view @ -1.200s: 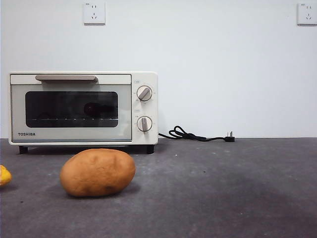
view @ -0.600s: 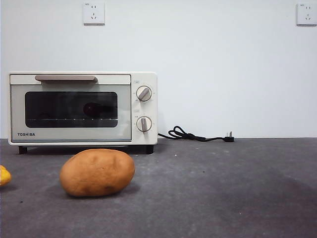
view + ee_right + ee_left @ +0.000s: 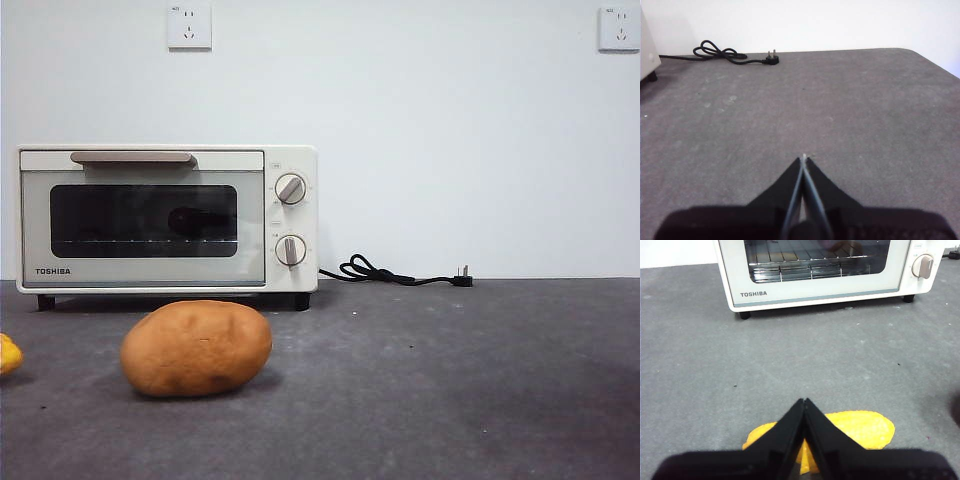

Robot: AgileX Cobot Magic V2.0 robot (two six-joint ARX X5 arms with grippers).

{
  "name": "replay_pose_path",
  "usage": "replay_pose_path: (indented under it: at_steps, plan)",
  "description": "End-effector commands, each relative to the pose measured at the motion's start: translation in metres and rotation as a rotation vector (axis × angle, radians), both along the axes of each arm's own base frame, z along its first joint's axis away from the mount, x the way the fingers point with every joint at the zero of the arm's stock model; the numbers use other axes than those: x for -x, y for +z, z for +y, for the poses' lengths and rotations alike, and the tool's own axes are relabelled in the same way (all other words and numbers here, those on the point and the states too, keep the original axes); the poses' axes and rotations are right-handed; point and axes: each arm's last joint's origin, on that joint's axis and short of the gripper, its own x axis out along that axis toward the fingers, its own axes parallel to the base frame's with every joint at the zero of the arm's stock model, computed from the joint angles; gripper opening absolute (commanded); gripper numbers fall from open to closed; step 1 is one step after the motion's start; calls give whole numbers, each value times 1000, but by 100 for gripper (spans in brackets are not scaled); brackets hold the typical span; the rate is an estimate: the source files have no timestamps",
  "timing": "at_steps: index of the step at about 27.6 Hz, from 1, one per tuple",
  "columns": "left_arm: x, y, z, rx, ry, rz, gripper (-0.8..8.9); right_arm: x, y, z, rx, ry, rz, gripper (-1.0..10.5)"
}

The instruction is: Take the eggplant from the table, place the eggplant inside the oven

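Two end effectors show only in their own wrist views, and both have their jaws pressed together on nothing. The eggplant (image 3: 192, 220) lies inside the oven (image 3: 167, 218), seen through the dark glass of the closed door as a dim rounded shape on the wire rack (image 3: 810, 271), so it is shut away from both end effectors and well apart from them. The left end effector (image 3: 804, 401) hangs over the surface (image 3: 450, 380) in front of the oven, facing its door, with a flat yellow-orange thing (image 3: 860, 429) lying just beneath and beyond its tips. The right end effector (image 3: 804, 157) hangs over bare surface off to the oven's knob side, where only a corner of the oven shows. A brown potato (image 3: 196, 347) sits in front of the oven, below the door. The oven's black cord and plug (image 3: 400, 273) lie unplugged beside it, by the wall.
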Motion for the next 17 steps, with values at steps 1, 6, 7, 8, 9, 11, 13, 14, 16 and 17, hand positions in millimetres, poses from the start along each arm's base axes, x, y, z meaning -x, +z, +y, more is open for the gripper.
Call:
replay_pose_path:
  at_steps: [1, 6, 7, 8, 9, 11, 13, 14, 16, 17]
  plan:
    - [0, -2, 0, 10, 3, 3, -4, 0, -5, 0, -13, -1, 23, 1]
    - [0, -2, 0, 10, 3, 3, -4, 0, -5, 1, -19, 33, 24, 1]
    - [0, -2, 0, 10, 3, 3, -4, 0, -5, 1, -18, 33, 23, 1]
    - [0, -2, 0, 10, 3, 3, -4, 0, -5, 1, -18, 33, 23, 1]
    - [0, -2, 0, 10, 3, 3, -4, 0, -5, 1, -18, 33, 23, 1]
    - [0, -2, 0, 10, 3, 3, -4, 0, -5, 1, -18, 31, 25, 1]
    - [0, -2, 0, 10, 3, 3, -4, 0, -5, 1, -18, 32, 26, 1]
    - [0, -2, 0, 10, 3, 3, -4, 0, -5, 1, -18, 32, 26, 1]
    - [0, -2, 0, 10, 3, 3, -4, 0, -5, 1, -18, 32, 26, 1]
    - [0, -2, 0, 10, 3, 3, -4, 0, -5, 1, -18, 32, 26, 1]
